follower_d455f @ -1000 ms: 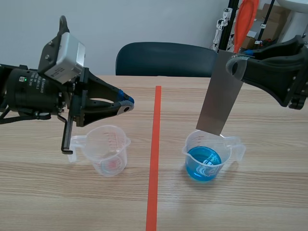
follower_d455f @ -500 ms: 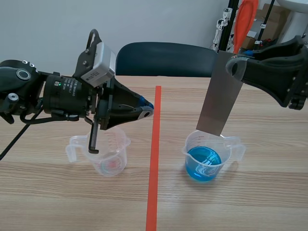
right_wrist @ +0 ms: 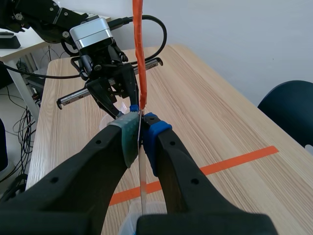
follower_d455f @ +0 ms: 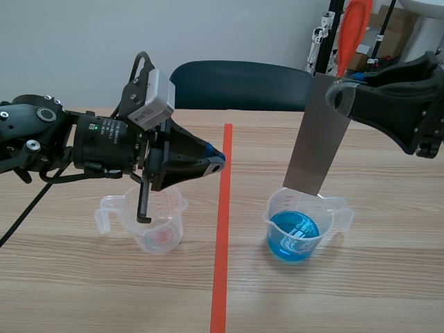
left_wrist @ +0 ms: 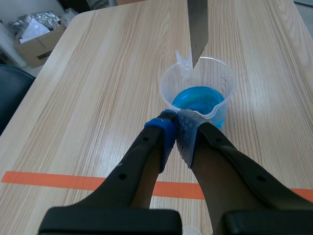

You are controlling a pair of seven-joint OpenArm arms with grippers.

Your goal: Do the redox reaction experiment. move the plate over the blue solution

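A grey metal plate point(follower_d455f: 318, 135) hangs tilted from my right gripper point(follower_d455f: 340, 94), which is shut on its upper part. The plate's lower edge sits just above the far rim of a clear cup of blue solution point(follower_d455f: 297, 227). In the right wrist view the plate point(right_wrist: 139, 58) shows edge-on, pinched in the right gripper point(right_wrist: 141, 122). My left gripper point(follower_d455f: 216, 164) is shut on nothing, above the table near the red tape line, pointing toward the blue cup. In the left wrist view the left gripper point(left_wrist: 177, 125) points at the blue cup point(left_wrist: 198, 95), with the plate point(left_wrist: 197, 29) above it.
A second clear cup point(follower_d455f: 156, 220) with a little pink residue stands under the left arm. A dark chair point(follower_d455f: 239, 84) stands behind the table's far edge. Stands and boxes fill the back right.
My left arm has swung right from over the left cup, and its shut gripper tip now lies close to the red line. The right arm and plate have not moved.
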